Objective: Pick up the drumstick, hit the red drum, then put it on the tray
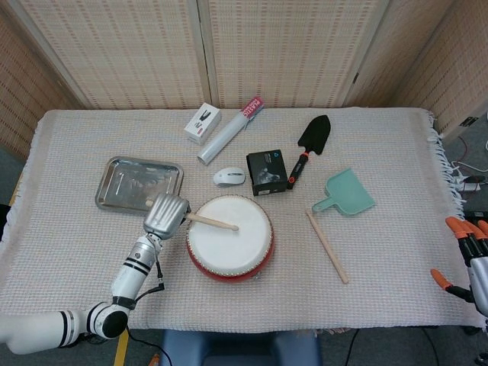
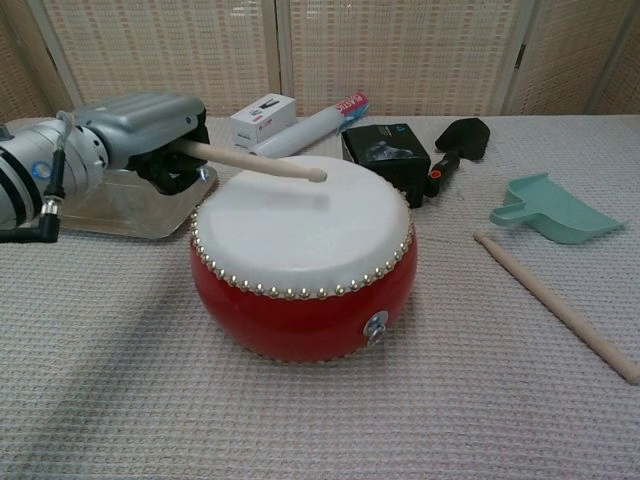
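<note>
Above the red drum [image 2: 303, 265], the left hand [image 2: 150, 128] is clamping a light, stiff wooden drumstick [image 2: 260, 161] by its butt end, judged a secure hold.

Your cloth-covered counter [image 1: 396, 252] carries the red drum [image 1: 229, 237] at center, tray [image 1: 139, 183] at ten o'clock, spare stick [image 1: 327, 246] at three.
</note>
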`<action>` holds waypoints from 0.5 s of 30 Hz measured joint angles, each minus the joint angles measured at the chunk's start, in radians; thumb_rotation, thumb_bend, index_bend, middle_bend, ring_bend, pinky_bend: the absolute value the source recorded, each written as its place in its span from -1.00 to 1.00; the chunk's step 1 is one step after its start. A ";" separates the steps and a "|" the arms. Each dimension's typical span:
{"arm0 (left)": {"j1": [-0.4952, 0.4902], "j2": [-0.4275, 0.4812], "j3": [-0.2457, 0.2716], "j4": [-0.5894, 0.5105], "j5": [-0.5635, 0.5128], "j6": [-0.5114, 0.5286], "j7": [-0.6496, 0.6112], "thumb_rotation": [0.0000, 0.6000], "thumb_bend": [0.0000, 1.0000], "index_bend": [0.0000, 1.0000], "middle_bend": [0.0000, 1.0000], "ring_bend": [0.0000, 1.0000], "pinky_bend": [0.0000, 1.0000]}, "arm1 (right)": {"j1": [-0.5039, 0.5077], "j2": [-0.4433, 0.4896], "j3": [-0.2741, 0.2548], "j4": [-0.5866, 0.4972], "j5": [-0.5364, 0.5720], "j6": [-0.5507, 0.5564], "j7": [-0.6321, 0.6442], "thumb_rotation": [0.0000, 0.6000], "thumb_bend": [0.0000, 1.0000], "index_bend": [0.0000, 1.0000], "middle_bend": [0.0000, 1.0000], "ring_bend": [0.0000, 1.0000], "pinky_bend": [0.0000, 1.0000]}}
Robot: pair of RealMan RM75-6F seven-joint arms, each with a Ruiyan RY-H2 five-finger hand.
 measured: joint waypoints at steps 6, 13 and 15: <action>0.002 -0.005 0.000 -0.007 -0.010 0.018 0.052 1.00 0.53 1.00 1.00 1.00 1.00 | 0.008 0.023 -0.012 -0.034 0.021 -0.053 -0.038 1.00 -0.60 -0.85 -0.82 -1.00 -0.96; 0.011 0.020 -0.029 -0.054 -0.017 0.034 -0.098 1.00 0.53 1.00 1.00 1.00 1.00 | 0.015 0.023 -0.021 -0.039 0.023 -0.075 -0.049 1.00 -0.60 -0.95 -0.86 -1.00 -1.00; 0.007 0.015 -0.020 -0.046 -0.014 0.034 -0.080 1.00 0.53 1.00 1.00 1.00 1.00 | 0.015 0.023 -0.022 -0.039 0.026 -0.079 -0.050 1.00 -0.60 -0.97 -0.87 -1.00 -1.00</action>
